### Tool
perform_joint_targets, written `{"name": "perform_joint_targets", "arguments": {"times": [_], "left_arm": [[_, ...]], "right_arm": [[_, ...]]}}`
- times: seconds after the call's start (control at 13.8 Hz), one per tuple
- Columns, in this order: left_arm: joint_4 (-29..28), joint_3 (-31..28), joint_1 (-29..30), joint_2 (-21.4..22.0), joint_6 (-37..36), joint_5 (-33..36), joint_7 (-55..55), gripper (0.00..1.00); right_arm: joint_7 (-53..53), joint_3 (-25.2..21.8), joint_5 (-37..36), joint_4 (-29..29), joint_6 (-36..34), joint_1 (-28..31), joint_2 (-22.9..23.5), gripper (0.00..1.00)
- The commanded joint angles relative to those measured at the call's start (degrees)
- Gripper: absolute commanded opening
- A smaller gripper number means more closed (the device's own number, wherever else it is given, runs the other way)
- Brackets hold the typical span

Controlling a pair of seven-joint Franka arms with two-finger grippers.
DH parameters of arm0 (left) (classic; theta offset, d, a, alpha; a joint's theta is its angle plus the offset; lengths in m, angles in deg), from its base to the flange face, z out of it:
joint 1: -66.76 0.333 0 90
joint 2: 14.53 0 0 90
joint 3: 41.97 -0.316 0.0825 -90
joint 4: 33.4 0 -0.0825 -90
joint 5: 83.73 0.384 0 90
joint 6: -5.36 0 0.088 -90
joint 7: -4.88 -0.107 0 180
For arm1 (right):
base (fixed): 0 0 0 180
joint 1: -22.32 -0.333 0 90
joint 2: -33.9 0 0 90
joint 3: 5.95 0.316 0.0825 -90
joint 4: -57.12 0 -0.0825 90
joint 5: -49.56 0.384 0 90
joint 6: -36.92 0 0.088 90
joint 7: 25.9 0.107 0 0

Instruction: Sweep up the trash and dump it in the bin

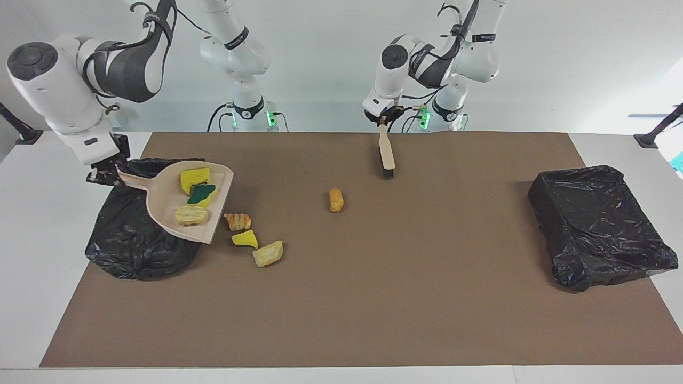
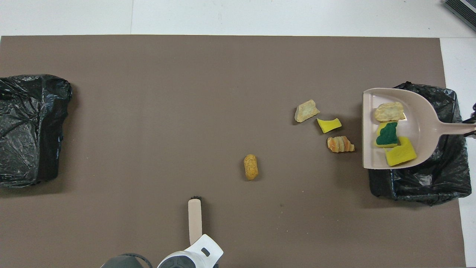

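- The right gripper (image 1: 105, 176) is clenched on the handle of the beige dustpan (image 1: 160, 205), holding it up in the air over the black-bagged bin (image 1: 136, 245) at the right arm's end of the desk.
- Three pieces ride in the pan: a yellow sponge (image 1: 195, 178), a green-faced sponge (image 1: 201, 194) and a pale tan chunk (image 1: 191, 215).
- Four pieces lie on the brown mat (image 1: 373, 298): an orange striped chunk (image 1: 237, 221), a yellow wedge (image 1: 245, 239) and a tan chunk (image 1: 268, 253) just beside the bin, and an orange lump (image 1: 335, 199) alone near the desk's middle.
- The left gripper (image 1: 382, 118) grasps the brush (image 1: 386, 156) by its handle, bristles down, over the mat's edge nearest the robots.
- A second bagged bin (image 1: 600, 226) sits at the left arm's end.
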Motion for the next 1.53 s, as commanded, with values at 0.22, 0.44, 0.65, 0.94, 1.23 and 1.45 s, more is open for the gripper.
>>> {"name": "perform_joint_targets", "arguments": {"times": [0.22,0.44,0.65,0.94,1.23,1.45], "left_arm": [[-1.05,-0.82,-0.27,-0.18,1.10,-1.07,0.35,0.13],[-0.26,-1.00,1.84,-1.68,1.72,-1.07,-0.79,0.76],[5.78,-1.00,6.49,-7.11,0.67,-0.20,-4.90,1.00],[17.99,-1.09,13.78,-15.12,0.22,11.46,-5.89,1.00],[28.63,-1.17,23.88,-16.89,-2.48,16.42,-13.51,1.00],[37.94,-1.44,30.57,-16.54,-12.82,16.51,-23.96,1.00]], "right_arm": [[-3.57,-3.23,-14.91,-0.14,4.19,0.99,-0.56,0.00],[1.85,-3.32,-22.04,-0.05,2.44,-0.85,-2.23,0.00],[9.59,-3.05,-32.42,0.04,-2.91,-5.50,-2.93,0.00],[15.15,-2.97,-37.71,0.22,-3.81,-7.54,-3.90,0.00],[19.19,-2.70,-43.67,0.57,-4.77,-9.81,-4.60,0.00],[21.91,-2.70,-45.89,0.83,-6.53,-11.93,-4.87,0.00]]}}
